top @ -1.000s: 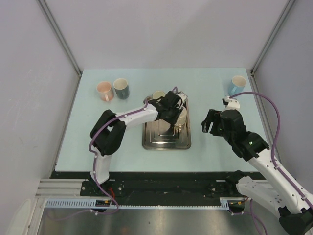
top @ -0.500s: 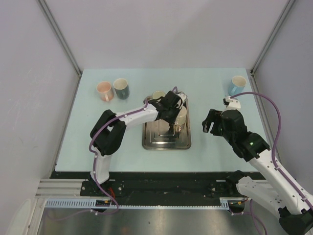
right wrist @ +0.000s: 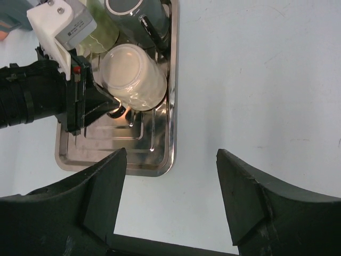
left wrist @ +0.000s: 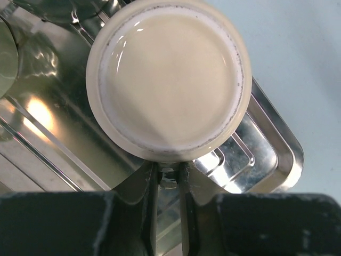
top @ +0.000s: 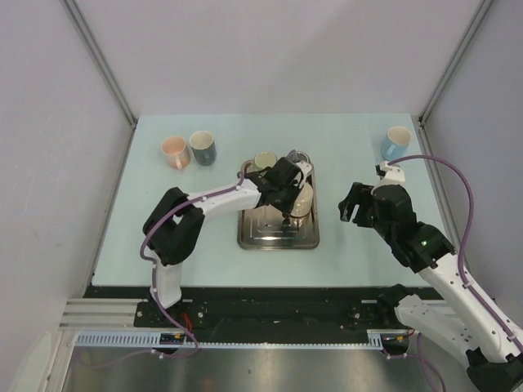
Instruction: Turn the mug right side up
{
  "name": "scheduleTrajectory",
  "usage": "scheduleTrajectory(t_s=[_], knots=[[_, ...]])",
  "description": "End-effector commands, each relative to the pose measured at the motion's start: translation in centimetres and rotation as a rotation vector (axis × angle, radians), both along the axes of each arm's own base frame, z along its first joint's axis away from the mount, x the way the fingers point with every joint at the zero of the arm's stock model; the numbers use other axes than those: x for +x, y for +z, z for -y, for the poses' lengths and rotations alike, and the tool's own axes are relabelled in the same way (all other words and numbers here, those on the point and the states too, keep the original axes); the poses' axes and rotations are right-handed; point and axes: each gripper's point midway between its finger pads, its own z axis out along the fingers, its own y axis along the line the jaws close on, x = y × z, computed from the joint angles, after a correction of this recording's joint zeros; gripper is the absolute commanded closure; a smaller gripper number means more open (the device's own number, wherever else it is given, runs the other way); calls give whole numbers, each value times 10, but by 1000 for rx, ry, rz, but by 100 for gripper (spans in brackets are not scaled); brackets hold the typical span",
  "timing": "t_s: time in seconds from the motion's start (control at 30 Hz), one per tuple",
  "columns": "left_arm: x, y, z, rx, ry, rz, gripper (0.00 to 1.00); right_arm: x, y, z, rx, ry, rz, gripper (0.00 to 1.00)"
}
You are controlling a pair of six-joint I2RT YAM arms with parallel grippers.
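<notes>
Left wrist: mug [left wrist: 169,80] inverted, base facing camera; left gripper [left wrist: 168,172] pinching handle [left wrist: 169,180]; right gripper [right wrist: 171,156] spread.

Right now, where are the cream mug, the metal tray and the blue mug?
cream mug [left wrist: 168,77], left wrist view, on its flat base.
metal tray [top: 265,230], top external view, on its bare floor.
blue mug [top: 392,149], top external view, on its side wall.

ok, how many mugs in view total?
6: pink mug and teal mug far left, blue mug far right; on the tray, cream mug in the left gripper, green mug, grey mug, partly hidden.
</notes>
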Motion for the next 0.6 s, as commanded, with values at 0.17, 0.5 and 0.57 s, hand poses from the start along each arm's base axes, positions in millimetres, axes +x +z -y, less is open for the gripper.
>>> scheduleTrajectory(t_s=[0.17,0.5,0.57], knots=[[-9,73,9,-146,-32,142,100,-5,2,-1,30,-6,4,27],[-22,137,5,-331,5,204,100,-5,10,-6,32,27,41,28],[-28,151,3,-412,28,182,100,-9,23,-13,81,64,65,27]])
